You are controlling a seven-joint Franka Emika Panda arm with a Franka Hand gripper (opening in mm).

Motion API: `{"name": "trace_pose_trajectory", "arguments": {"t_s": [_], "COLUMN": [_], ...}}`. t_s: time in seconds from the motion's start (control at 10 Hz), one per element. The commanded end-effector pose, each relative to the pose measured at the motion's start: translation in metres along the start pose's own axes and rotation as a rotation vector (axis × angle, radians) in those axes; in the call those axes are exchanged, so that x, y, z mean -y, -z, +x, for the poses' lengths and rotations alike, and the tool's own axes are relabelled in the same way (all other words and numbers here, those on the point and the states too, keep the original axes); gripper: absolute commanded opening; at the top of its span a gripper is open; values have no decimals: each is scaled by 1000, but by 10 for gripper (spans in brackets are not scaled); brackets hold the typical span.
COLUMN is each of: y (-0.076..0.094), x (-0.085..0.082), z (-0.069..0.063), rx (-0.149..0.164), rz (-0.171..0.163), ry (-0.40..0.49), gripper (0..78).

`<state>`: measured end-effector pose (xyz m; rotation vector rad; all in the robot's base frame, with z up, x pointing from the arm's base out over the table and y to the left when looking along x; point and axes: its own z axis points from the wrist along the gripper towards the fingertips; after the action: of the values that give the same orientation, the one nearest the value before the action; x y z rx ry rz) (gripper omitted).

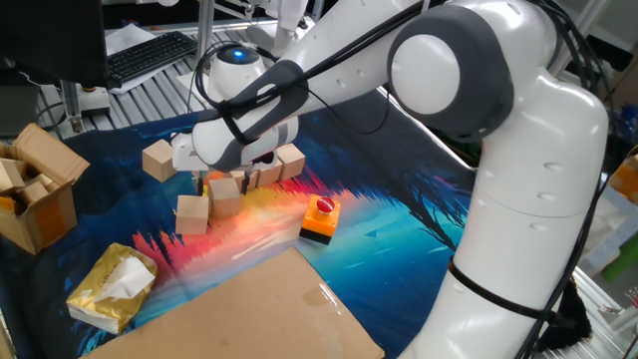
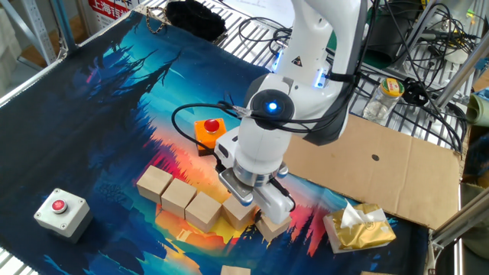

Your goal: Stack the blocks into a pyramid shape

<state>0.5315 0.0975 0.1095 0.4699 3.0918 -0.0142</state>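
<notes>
Five light-tan wooden blocks lie in a diagonal row on the dark mat, from the end block (image 1: 290,160) (image 2: 154,183) to the other end block (image 1: 191,213) (image 2: 271,226). Another block (image 1: 160,160) (image 2: 235,270) sits apart from the row. My gripper (image 1: 227,178) (image 2: 256,208) is down over the row, above the second block from the latter end (image 1: 225,193). Its fingers stand apart on either side of that block, open. The hand hides most of this block in the other fixed view.
An orange-and-black box with a red button (image 1: 320,219) (image 2: 209,131) stands beside the row. A grey button box (image 2: 59,210), a yellow tissue pack (image 1: 112,287) (image 2: 357,228), a flat cardboard sheet (image 1: 249,309) (image 2: 374,168) and an open cardboard box (image 1: 35,189) surround the mat.
</notes>
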Motion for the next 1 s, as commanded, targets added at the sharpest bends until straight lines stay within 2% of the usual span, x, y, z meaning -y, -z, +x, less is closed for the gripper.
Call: {"name": "trace_pose_trajectory", "arguments": {"t_s": [0.1,1.0], "y": [-6,-8], "x": [1,3], "z": [-3,-6], "rx": [12,12], "rz": [4,6], "ry": [13,7], "gripper": [774,774]}}
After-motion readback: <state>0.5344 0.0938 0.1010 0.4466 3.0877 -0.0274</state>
